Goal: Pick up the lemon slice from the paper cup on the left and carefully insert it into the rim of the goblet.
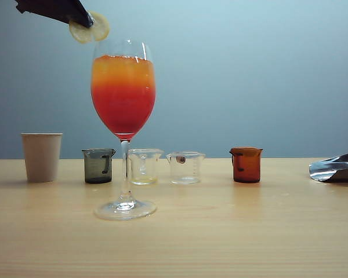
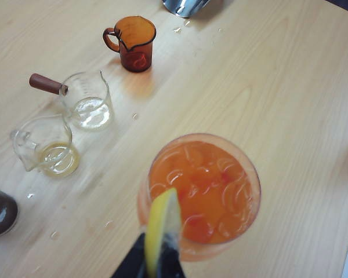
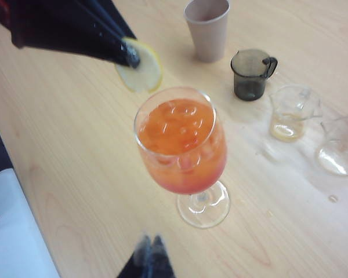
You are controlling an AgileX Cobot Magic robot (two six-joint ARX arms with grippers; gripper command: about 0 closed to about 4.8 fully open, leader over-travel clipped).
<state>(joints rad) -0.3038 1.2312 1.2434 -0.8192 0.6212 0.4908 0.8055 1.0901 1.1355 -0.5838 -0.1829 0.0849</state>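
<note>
My left gripper (image 1: 88,22) hangs at the top left, just above and to the left of the goblet's rim. It is shut on the lemon slice (image 1: 91,30), a thin pale-yellow round held on edge. The left wrist view shows the lemon slice (image 2: 161,223) over the near rim of the goblet (image 2: 200,191), apart from the glass. The goblet (image 1: 123,104) is tall and clear, with a red-to-orange iced drink. The off-white paper cup (image 1: 42,156) stands upright at the far left. My right gripper (image 3: 151,246) is shut on nothing, above the bare table near the goblet's foot (image 3: 203,205).
Behind the goblet stand a dark-grey beaker (image 1: 98,165), two clear beakers (image 1: 144,165) (image 1: 185,167) and an amber beaker (image 1: 246,164) in a row. A shiny metal scoop lies at the far right edge. Small water drops dot the wooden table (image 2: 290,87).
</note>
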